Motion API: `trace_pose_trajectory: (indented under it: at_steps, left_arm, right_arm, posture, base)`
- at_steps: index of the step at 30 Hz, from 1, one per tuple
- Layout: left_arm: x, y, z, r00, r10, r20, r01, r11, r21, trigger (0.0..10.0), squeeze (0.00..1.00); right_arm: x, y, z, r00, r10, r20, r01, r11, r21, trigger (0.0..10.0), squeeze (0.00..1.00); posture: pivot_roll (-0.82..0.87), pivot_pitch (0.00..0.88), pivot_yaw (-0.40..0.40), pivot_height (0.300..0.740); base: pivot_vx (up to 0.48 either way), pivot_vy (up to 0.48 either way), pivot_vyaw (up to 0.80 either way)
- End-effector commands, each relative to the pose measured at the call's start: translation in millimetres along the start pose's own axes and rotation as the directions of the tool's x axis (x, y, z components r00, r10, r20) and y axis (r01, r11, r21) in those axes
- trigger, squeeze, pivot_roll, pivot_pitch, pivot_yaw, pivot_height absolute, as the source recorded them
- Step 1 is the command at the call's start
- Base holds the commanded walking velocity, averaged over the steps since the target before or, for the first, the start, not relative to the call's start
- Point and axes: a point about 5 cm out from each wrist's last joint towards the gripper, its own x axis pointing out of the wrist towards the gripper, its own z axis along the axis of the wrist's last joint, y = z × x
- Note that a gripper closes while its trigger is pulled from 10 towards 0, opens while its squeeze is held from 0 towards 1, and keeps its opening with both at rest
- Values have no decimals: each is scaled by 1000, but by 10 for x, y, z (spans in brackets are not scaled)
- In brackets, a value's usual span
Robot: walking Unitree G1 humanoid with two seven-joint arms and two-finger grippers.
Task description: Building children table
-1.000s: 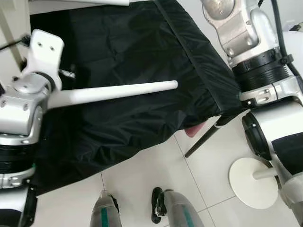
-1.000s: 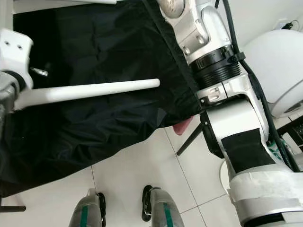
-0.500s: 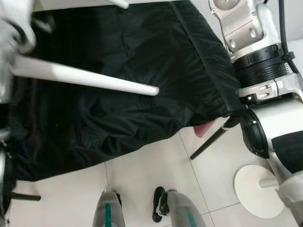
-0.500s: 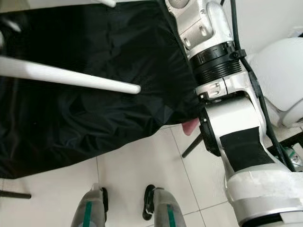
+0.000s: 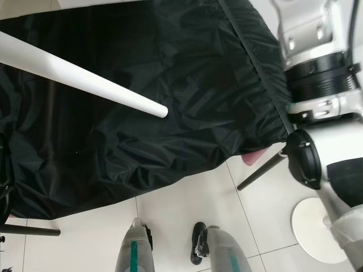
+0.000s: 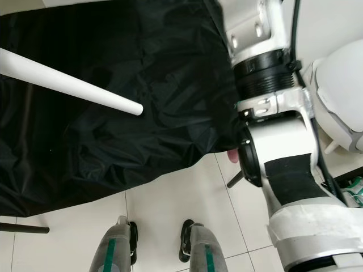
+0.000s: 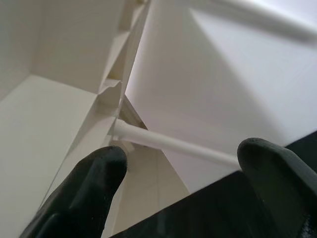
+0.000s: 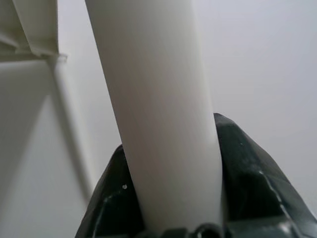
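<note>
A black cloth (image 5: 170, 107) spreads from 9 to 1 o'clock above the tiled floor (image 5: 187, 209). The right arm (image 6: 278, 170) rises at 3 o'clock. The right gripper's fingers (image 8: 247, 168) are clamped on a smooth white table leg (image 8: 158, 114). The left gripper's fingers (image 7: 84, 188) stand apart, nothing between them. Another white leg (image 5: 85, 82) slants from 10 o'clock toward centre.

table leg (image 5: 85, 82) above cloth (image 5: 187, 107)
</note>
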Motion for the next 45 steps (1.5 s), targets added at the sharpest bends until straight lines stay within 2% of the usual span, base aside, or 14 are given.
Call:
trace_pose_trajectory:
  at_steps: [1,5,6,11,17,18,25,26,32,33,34,35,37,45]
  left_arm:
    - [-33,285,100,992,124,33,-124,992,-6,10000,0]
    - [-22,248,86,994,105,35,-105,994,-2,10000,0]
    - [-12,236,72,994,106,36,-106,994,23,10000,0]
    - [-3,160,34,997,75,36,-76,997,27,10000,0]
    - [-3,151,29,997,63,37,-64,998,19,10000,0]
    - [-4,130,18,998,52,32,-52,999,7,10000,0]
    - [-12,58,-8,999,29,32,-30,999,15,10000,0]
    - [3,68,26,999,25,48,-27,999,31,10000,0]
    - [20,125,-11,999,24,38,-24,1000,5,10000,0]
    - [17,125,-58,999,24,24,-25,1000,12,10000,0]
    - [17,125,-58,999,24,24,-25,1000,12,10000,0]
    - [3,122,-106,1000,23,9,-23,1000,13,10000,0]
    - [-17,115,-138,1000,17,1,-17,999,28,10000,0]
    - [-86,111,-317,999,9,-43,-6,998,68,10000,0]
  right_arm:
    - [-83,-184,-334,981,-84,-176,94,994,47,10000,0]
    - [-193,-118,-461,970,-59,-236,72,996,47,10000,0]
    - [-254,-82,-516,963,-49,-265,71,995,72,10000,1000]
    - [-402,41,-630,943,-8,-332,64,986,156,10000,1000]
    - [-495,105,-692,929,8,-370,54,986,156,10000,1000]
    - [-519,131,-708,925,21,-379,42,987,157,10000,0]
    - [-600,183,-800,900,69,-430,12,983,184,10000,0]
    - [-628,249,-781,905,124,-407,-38,976,214,0,0]
    - [-643,261,-781,902,117,-416,-34,979,203,0,0]
    - [-636,237,-790,901,105,-422,-26,981,190,4196,0]
    - [-636,237,-790,901,105,-422,-26,981,190,4196,0]
    - [-628,201,-792,903,86,-422,-19,987,160,9216,0]
    - [-620,172,-796,902,74,-425,-11,989,149,10000,0]
    - [-581,156,-763,909,85,-407,-34,991,131,10000,0]
  posture:
    - [38,89,88,740]
    - [38,92,85,740]
    - [37,94,88,740]
    - [38,96,89,740]
    - [38,102,95,740]
    - [39,101,95,740]
    - [43,104,90,740]
    - [53,105,88,740]
    - [54,108,94,740]
    - [49,110,97,740]
    - [49,110,97,740]
    - [46,111,100,740]
    - [43,115,98,740]
    - [55,117,80,740]
  base:
    - [0,0,0]
    - [0,0,0]
    - [0,0,0]
    - [0,0,0]
    - [0,0,0]
    - [0,0,0]
    - [0,0,0]
    - [0,0,0]
    - [0,0,0]
    - [0,0,0]
    - [0,0,0]
    - [0,0,0]
    - [0,0,0]
    - [0,0,0]
